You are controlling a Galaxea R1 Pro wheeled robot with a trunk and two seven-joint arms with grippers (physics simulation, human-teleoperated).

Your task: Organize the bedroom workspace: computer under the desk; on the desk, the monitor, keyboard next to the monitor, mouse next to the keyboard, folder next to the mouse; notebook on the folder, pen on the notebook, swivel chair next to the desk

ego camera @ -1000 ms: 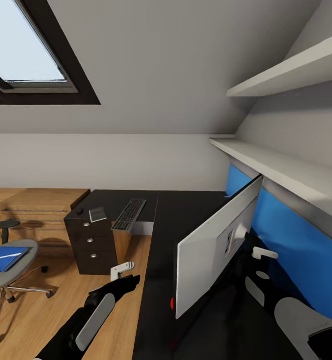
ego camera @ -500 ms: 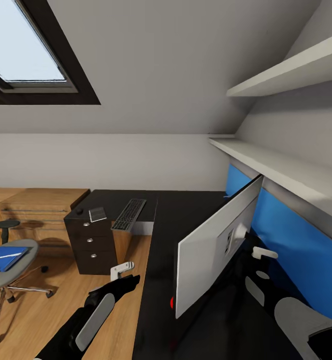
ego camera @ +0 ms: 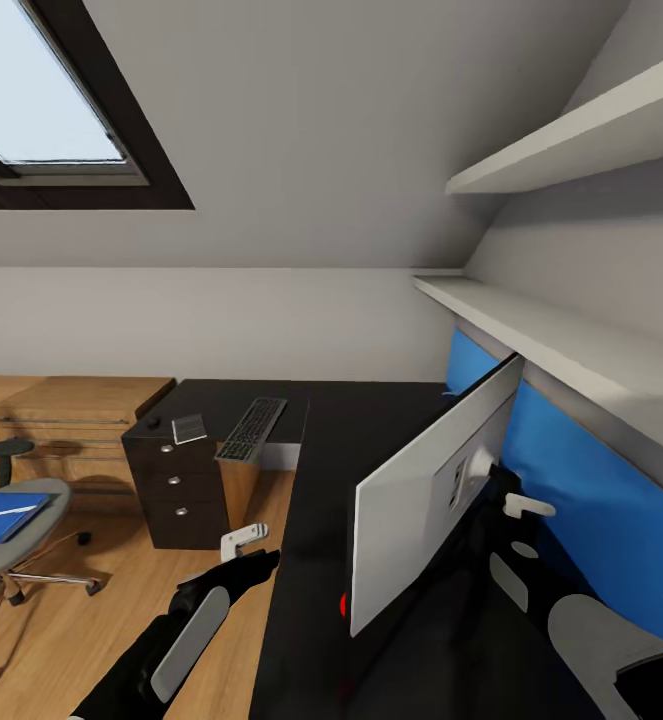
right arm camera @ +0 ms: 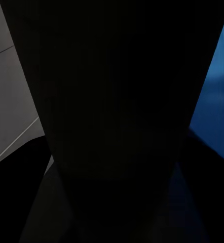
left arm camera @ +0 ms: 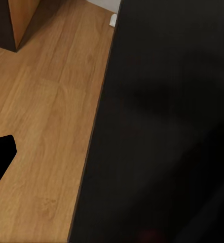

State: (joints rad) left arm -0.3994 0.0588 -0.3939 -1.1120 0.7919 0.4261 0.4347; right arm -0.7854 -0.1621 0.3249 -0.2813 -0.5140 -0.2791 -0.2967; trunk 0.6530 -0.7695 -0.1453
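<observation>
1. The black L-shaped tabletop (ego camera: 371,420) runs along the blue back panel (ego camera: 581,480).
2. The monitor (ego camera: 421,500) stands tilted on it, white back showing.
3. The swivel chair (ego camera: 11,530) stands well apart on the wood floor (ego camera: 71,640), carrying the blue folder (ego camera: 6,517).
4. The keyboard (ego camera: 251,428) and notebook (ego camera: 189,429) lie on the far wing.
5. The left pincer (ego camera: 243,541) hangs beside the tabletop edge; the right pincer (ego camera: 519,505) sits behind the monitor. Whether either is apart or together cannot be told.

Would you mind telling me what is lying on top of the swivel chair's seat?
A blue folder lies on the swivel chair seat, with a thin pale pen on it. Whatever the folder covers cannot be seen.
</observation>
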